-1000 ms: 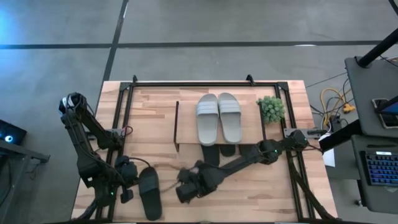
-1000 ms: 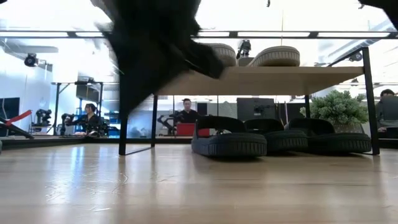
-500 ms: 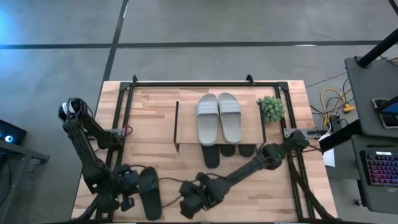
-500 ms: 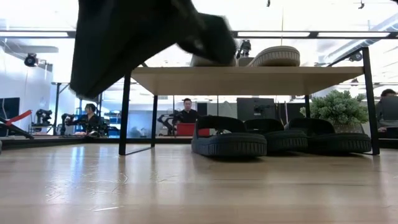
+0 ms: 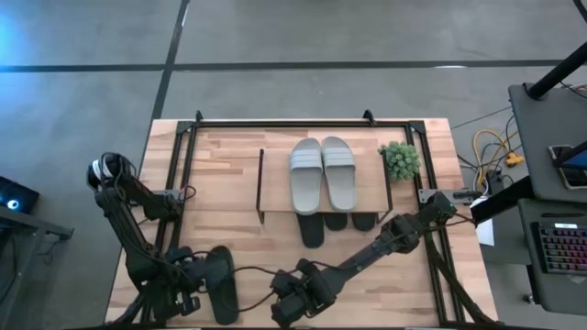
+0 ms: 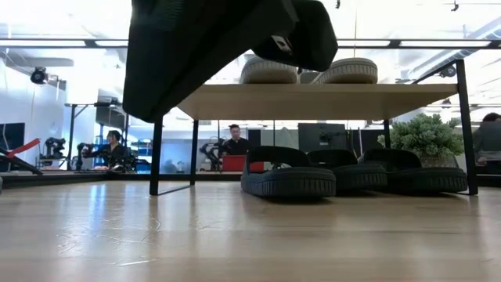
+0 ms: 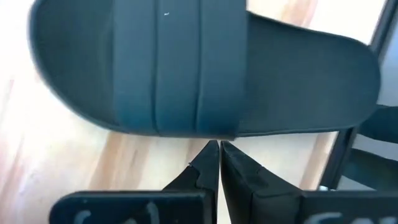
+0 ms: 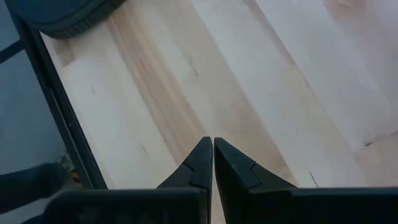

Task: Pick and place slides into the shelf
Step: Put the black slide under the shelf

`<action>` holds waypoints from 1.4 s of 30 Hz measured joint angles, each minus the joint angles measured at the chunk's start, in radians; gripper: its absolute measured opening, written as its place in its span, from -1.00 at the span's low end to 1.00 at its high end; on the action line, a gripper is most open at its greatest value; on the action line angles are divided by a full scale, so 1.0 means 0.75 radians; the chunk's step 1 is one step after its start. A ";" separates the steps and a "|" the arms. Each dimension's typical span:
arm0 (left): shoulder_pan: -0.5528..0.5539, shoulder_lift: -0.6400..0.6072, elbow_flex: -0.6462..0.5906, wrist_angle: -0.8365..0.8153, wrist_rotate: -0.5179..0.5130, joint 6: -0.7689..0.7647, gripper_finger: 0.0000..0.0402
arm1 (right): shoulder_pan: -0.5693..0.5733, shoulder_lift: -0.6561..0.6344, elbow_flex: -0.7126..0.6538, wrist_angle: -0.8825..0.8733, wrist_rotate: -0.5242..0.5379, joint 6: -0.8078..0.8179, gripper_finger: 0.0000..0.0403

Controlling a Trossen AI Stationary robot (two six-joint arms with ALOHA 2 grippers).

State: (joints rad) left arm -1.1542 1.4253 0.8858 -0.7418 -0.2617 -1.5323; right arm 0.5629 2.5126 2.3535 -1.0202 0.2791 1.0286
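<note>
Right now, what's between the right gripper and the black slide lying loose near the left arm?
Only bare tabletop and some black cable: in the high view the right gripper sits apart from the loose black slide, with nothing else on the wood between them.

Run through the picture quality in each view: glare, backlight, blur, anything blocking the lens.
High view: even light, sharp, a blue glow at the left edge. Low view: bright windows behind backlight the shelf; a dark arm close to the lens blocks the upper left. Left wrist view: the black slide is soft and washed out behind the left gripper. Right wrist view: the right gripper is crisp over evenly lit table.
</note>
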 joint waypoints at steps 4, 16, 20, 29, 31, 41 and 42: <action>-0.009 0.011 -0.011 -0.056 0.036 -0.102 -1.00 | -0.001 0.000 0.000 0.000 0.002 -0.006 -0.96; -0.008 0.064 -0.041 0.045 -0.044 -0.043 -1.00 | -0.001 0.000 -0.001 0.002 0.086 -0.015 -0.89; -0.002 0.063 -0.052 0.033 -0.158 -0.042 -0.93 | -0.015 -0.001 0.001 0.014 0.083 -0.026 -0.71; 0.004 0.063 -0.079 0.098 -0.159 -0.031 -0.67 | -0.060 -0.003 0.001 0.131 0.140 -0.115 -0.24; 0.003 0.063 -0.081 0.129 -0.196 -0.007 -0.65 | -0.069 -0.003 0.001 0.276 0.143 -0.252 -0.17; 0.063 0.065 -0.184 0.289 -0.324 0.101 -0.65 | -0.092 0.001 0.004 0.389 0.203 -0.518 -0.09; 0.074 0.065 -0.195 0.292 -0.341 0.102 -0.65 | -0.093 0.000 0.004 0.379 0.203 -0.531 -0.09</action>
State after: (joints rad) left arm -1.0988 1.4742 0.7394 -0.5231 -0.5177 -1.4557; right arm 0.4931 2.5126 2.3562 -0.7359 0.4316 0.6307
